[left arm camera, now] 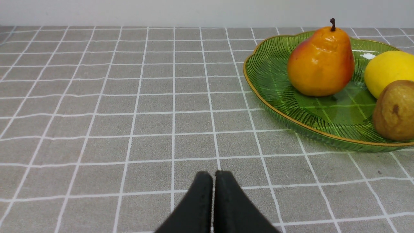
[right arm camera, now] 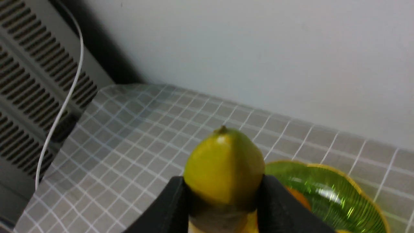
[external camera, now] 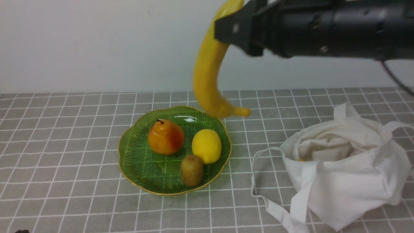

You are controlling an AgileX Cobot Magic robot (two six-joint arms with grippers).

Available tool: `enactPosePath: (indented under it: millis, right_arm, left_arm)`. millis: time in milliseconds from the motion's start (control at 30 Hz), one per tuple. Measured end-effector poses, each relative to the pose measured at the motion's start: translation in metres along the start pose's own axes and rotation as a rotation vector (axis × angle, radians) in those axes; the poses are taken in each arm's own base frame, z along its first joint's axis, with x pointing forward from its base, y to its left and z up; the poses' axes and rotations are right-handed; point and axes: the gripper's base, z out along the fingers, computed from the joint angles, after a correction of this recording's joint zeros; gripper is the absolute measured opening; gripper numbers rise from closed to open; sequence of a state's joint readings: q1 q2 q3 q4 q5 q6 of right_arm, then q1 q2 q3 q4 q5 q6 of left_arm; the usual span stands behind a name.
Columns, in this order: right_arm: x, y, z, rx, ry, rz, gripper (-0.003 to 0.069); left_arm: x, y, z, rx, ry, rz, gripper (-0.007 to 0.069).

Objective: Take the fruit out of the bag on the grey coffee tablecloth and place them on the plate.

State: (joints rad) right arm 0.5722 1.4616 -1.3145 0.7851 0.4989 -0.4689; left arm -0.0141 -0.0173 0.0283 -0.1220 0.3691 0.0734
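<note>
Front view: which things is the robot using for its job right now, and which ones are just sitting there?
In the job: banana, held up by the right gripper; bag; plate; tablecloth.
Just sitting: pear, lemon and kiwi, all on the plate; left gripper, shut, holding nothing.

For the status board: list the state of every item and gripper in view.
right gripper: shut on banana.
banana: in the air, hanging from the grip, not on the plate.
left gripper: shut, empty.
plate: holds pear, lemon, kiwi.
pear: upright.
bag: slumped on the tablecloth, mouth open.
</note>
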Motion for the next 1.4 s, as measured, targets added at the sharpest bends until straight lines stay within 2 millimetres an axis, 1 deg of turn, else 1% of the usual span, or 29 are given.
enactPosePath:
  millis: [67, 133, 233, 267, 333, 400, 433, 567, 733, 833, 900, 967, 1000, 1067, 1100, 1167, 1200, 1333, 1400]
  right_arm:
    - [0.015, 0.002, 0.026, -0.023, 0.066, 0.002, 0.0258]
    - [0.029, 0.007, 0.052, -0.052, 0.126, -0.047, 0.0258]
    - [0.043, 0.016, 0.079, -0.088, 0.175, -0.108, 0.0258]
    - [0.050, 0.021, 0.092, -0.105, 0.195, -0.130, 0.0258]
    - [0.058, 0.024, 0.107, -0.119, 0.215, -0.159, 0.0258]
    - [0.061, 0.026, 0.115, -0.122, 0.217, -0.175, 0.0258]
    - [0.070, 0.025, 0.131, -0.120, 0.236, -0.185, 0.0258]
    - [0.083, 0.019, 0.149, -0.100, 0.250, -0.177, 0.0256]
    - [0.098, 0.012, 0.164, -0.078, 0.269, -0.141, 0.0255]
    - [0.102, 0.009, 0.169, -0.066, 0.263, -0.104, 0.0255]
    - [0.102, 0.008, 0.171, -0.057, 0.252, -0.096, 0.0268]
    - [0.102, 0.007, 0.171, -0.049, 0.243, -0.091, 0.0297]
    - [0.102, 0.007, 0.171, -0.047, 0.240, -0.091, 0.0325]
    - [0.100, 0.007, 0.172, -0.044, 0.230, -0.091, 0.0402]
    - [0.099, 0.007, 0.172, -0.043, 0.228, -0.091, 0.0423]
    - [0.099, 0.007, 0.172, -0.044, 0.226, -0.088, 0.0510]
    - [0.099, 0.007, 0.172, -0.045, 0.227, -0.088, 0.0531]
    - [0.099, 0.008, 0.170, -0.061, 0.246, -0.088, 0.0559]
    - [0.094, 0.008, 0.162, -0.092, 0.278, -0.101, 0.0549]
  left_arm:
    - [0.000, 0.000, 0.000, 0.000, 0.000, 0.000, -0.0008]
    - [0.000, 0.000, 0.000, 0.000, 0.000, 0.000, -0.0008]
    - [0.000, 0.000, 0.000, 0.000, 0.000, 0.000, -0.0008]
    - [0.000, 0.000, 0.000, 0.000, 0.000, 0.000, -0.0008]
    - [0.000, 0.000, 0.000, 0.000, 0.000, 0.000, -0.0008]
    - [0.000, 0.000, 0.000, 0.000, 0.000, 0.000, -0.0008]
    - [0.000, 0.000, 0.000, 0.000, 0.000, 0.000, -0.0008]
    - [0.000, 0.000, 0.000, 0.000, 0.000, 0.000, -0.0008]
    - [0.000, 0.000, 0.000, 0.000, 0.000, 0.000, -0.0008]
    - [0.000, 0.000, 0.000, 0.000, 0.000, 0.000, -0.0008]
    - [0.000, 0.000, 0.000, 0.000, 0.000, 0.000, -0.0008]
    - [0.000, 0.000, 0.000, 0.000, 0.000, 0.000, -0.0008]
    - [0.000, 0.000, 0.000, 0.000, 0.000, 0.000, -0.0008]
    - [0.000, 0.000, 0.000, 0.000, 0.000, 0.000, -0.0008]
    - [0.000, 0.000, 0.000, 0.000, 0.000, 0.000, -0.0008]
    - [0.000, 0.000, 0.000, 0.000, 0.000, 0.000, -0.0008]
    - [0.000, 0.000, 0.000, 0.000, 0.000, 0.000, -0.0008]
    - [0.000, 0.000, 0.000, 0.000, 0.000, 0.000, -0.0008]
    - [0.000, 0.000, 0.000, 0.000, 0.000, 0.000, -0.0008]
